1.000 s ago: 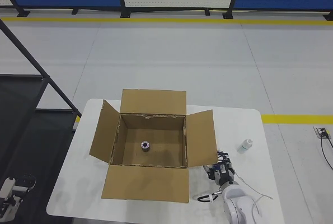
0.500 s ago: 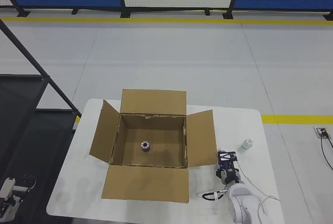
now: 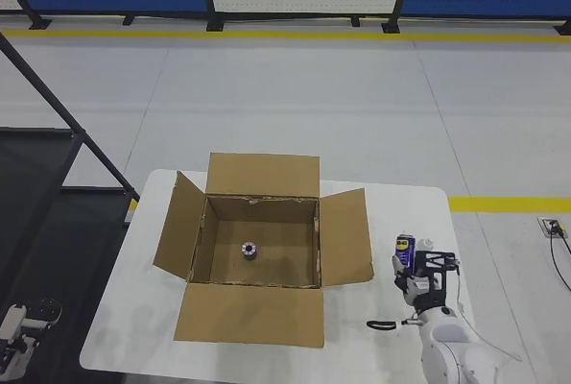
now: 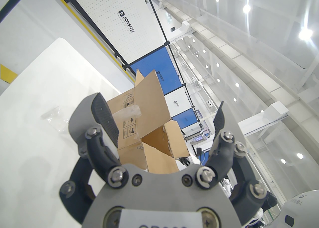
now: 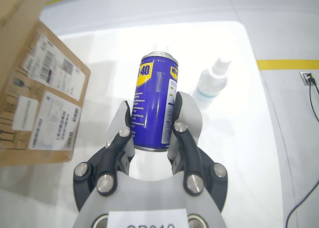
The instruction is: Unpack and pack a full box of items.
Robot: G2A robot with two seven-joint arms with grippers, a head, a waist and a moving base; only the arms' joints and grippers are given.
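Right wrist view: the right gripper's (image 5: 153, 111) fingers (image 5: 185, 104) clamp the blue spray can (image 5: 155, 89) upright, just beside the small bottle (image 5: 211, 84) on the table (image 5: 224, 139). The open box (image 3: 256, 322) lies to its left. The left gripper (image 4: 159, 109) is spread, empty.

You're looking past your left gripper (image 4: 159, 105), its 2 fingers spread wide apart, the ribbed dark pads (image 4: 104, 119) facing each other. Beyond it the cardboard box (image 4: 154, 139) stands on the white table (image 4: 37, 89) with its flaps open; 1 flap rises tall on the near side, and a scrap of clear tape (image 4: 132, 111) clings to the box's outer wall. A crumpled clear plastic wrapper (image 4: 53, 118) lies on the table near the box. Far behind, blue and white wall panels (image 4: 109, 22) run under rows of ceiling lights (image 4: 246, 9)
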